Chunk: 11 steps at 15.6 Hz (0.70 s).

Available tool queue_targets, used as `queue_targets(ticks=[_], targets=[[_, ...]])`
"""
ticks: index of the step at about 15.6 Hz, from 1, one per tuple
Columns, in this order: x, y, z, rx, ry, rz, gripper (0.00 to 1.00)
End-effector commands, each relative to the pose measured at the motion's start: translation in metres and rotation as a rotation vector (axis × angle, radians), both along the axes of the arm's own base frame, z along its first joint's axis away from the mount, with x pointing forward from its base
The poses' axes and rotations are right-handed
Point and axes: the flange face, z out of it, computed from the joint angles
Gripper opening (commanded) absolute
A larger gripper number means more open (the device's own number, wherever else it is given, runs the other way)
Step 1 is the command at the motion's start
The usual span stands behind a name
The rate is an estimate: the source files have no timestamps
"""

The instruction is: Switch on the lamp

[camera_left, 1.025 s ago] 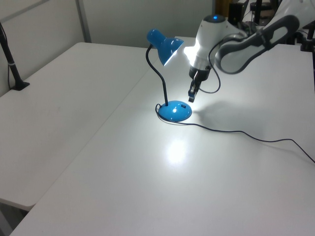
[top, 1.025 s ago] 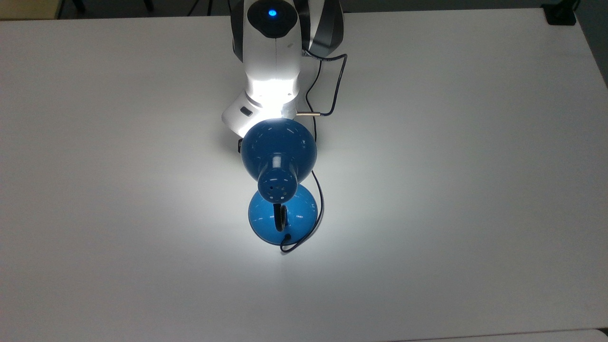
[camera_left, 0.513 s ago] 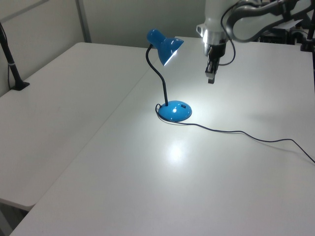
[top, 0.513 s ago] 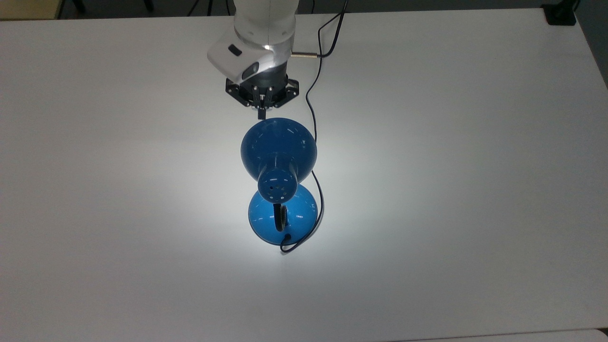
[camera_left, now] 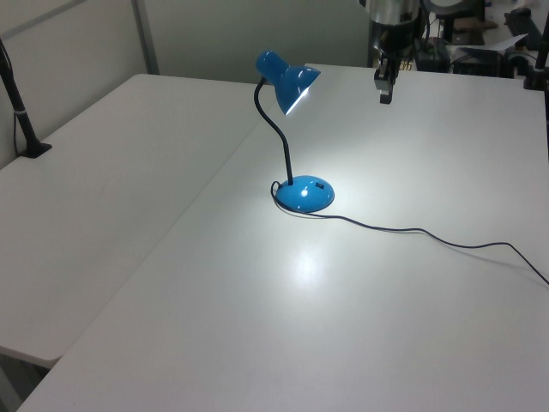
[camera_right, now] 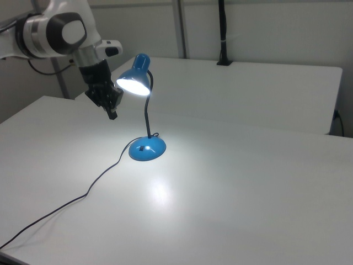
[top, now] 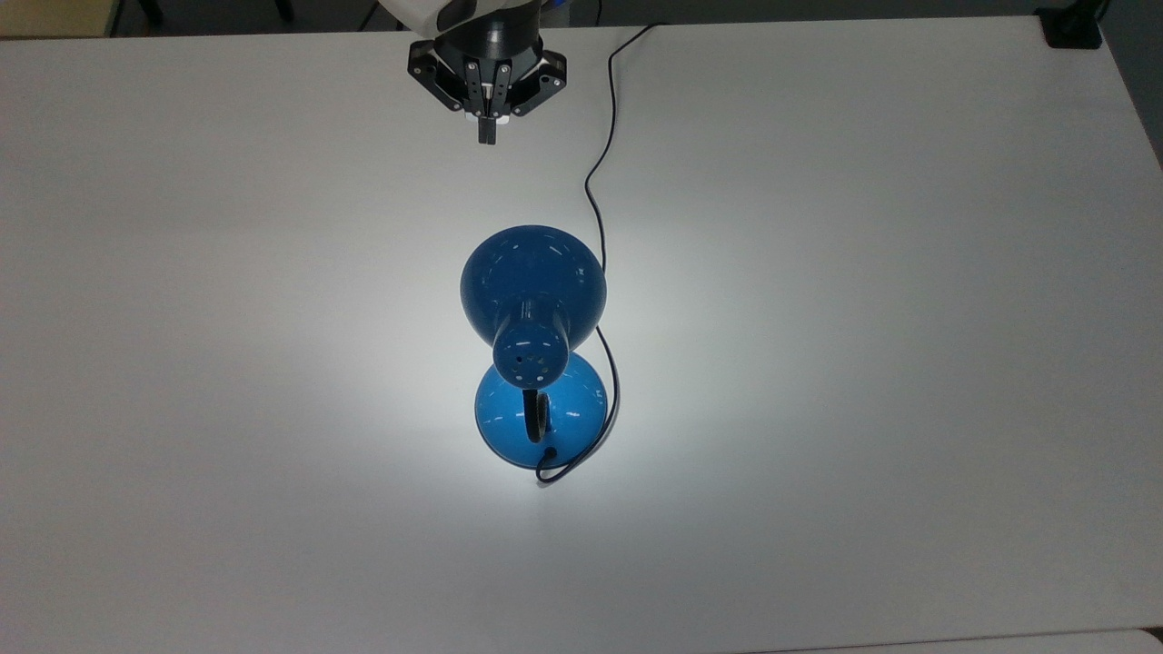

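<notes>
The blue lamp [top: 532, 289] stands mid-table and is lit, throwing a bright patch on the white table [top: 863, 318]. Its shade [camera_left: 294, 86] faces down over the round blue base [camera_left: 305, 196], joined by a black gooseneck [camera_right: 148, 110]. The lamp [camera_right: 137, 80] glows in the right view. My gripper [top: 488, 133] hangs well clear of the lamp, toward the top view's upper edge, fingers shut with nothing between them. It appears raised above the table in the left view [camera_left: 385, 94] and beside the shade in the right view [camera_right: 112, 114].
A thin black cord [top: 598, 182] runs from the base past the shade to the table's far edge, trailing across the table in the left view [camera_left: 429, 236]. A black clamp post [camera_left: 21, 120] stands at the left view's left, and another post [camera_right: 222, 33] at the back.
The arm has pulled away from the lamp's base and risen, moving toward the top view's upper edge. The lamp stays lit and has not moved.
</notes>
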Motion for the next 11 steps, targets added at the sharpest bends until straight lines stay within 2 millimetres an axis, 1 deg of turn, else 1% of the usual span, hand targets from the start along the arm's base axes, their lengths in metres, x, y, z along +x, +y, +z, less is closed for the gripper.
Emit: queue_targets(ticks=[1,2,3,4,5,6,7,9,11], targets=[[-0.005,-0.002,0.031,0.020,0.038,-0.017,0.18],[-0.007,-0.004,0.035,0.018,0.049,-0.022,0.31],[-0.007,-0.007,0.037,0.018,0.051,-0.027,0.36],[-0.007,-0.008,0.038,0.018,0.049,-0.029,0.48],[-0.008,-0.010,0.039,0.018,0.047,-0.032,0.84],[-0.008,-0.011,0.040,0.018,0.046,-0.035,0.96],[-0.008,-0.014,0.040,0.018,0.046,-0.039,1.00],[-0.014,-0.017,0.049,0.020,0.032,-0.041,1.00],[-0.020,-0.017,0.052,0.029,0.046,-0.048,1.00]])
